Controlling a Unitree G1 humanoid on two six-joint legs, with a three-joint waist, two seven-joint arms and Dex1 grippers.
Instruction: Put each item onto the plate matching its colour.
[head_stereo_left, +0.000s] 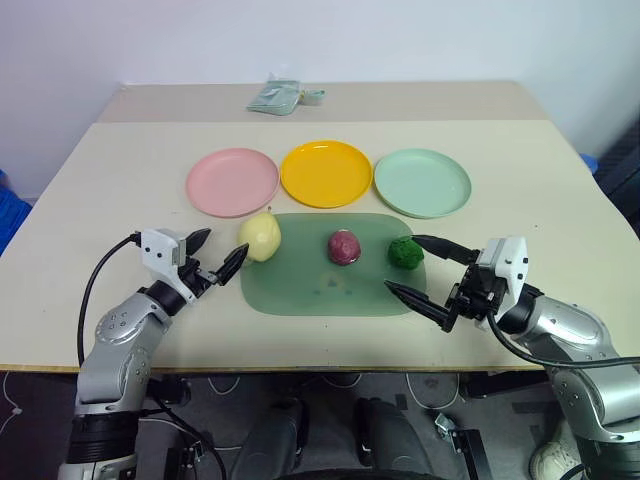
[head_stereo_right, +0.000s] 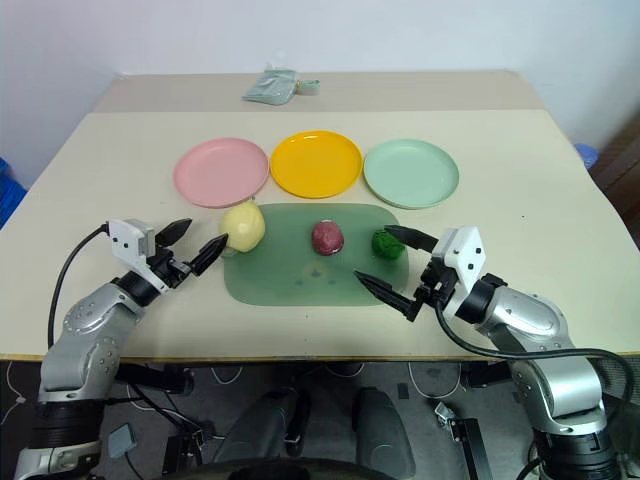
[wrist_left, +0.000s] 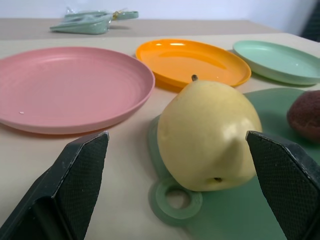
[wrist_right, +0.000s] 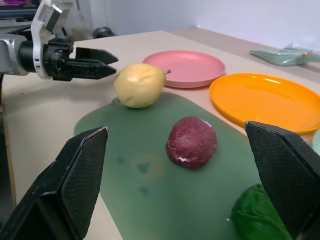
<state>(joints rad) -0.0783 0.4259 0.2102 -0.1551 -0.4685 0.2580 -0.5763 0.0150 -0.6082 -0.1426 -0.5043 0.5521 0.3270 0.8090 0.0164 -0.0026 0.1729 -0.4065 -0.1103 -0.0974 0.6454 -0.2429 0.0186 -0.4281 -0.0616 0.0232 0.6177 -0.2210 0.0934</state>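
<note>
Left pincer (head_stereo_left: 213, 256) wide open, holds nothing, level, tips aimed at the yellow fruit (head_stereo_left: 260, 237), which sits just off them at about 2 o'clock, not touching; in the left wrist view the fruit (wrist_left: 207, 135) sits ahead between the two black fingers (wrist_left: 75, 175), stem up. Right pincer (head_stereo_left: 425, 270) also wide open and empty, level, pointing toward the middle of the bench; the green bumpy ball (head_stereo_left: 405, 252) lies just beyond it at about 11 o'clock, close to the farther finger, contact unclear. Red-purple ball (head_stereo_left: 343, 247) sits between the two others, well apart from either pincer, at 9 o'clock from the green ball. All three rest on a translucent green mat (head_stereo_left: 320, 290); the yellow fruit is at the mat's left edge beside a small ring tab (wrist_left: 176, 198). Beyond the mat at 12 o'clock, three plates in a row, near each other: pink plate (head_stereo_left: 232, 181) on the left, yellow plate (head_stereo_left: 326, 173) in the middle, mint green plate (head_stereo_left: 422, 182) on the right, all bare. Bench (head_stereo_left: 120, 200) is pale beige, a seam across its far part; a clear packet of greenish items (head_stereo_left: 280, 96) lies at the far edge. White wall (head_stereo_left: 320, 40) behind.
</note>
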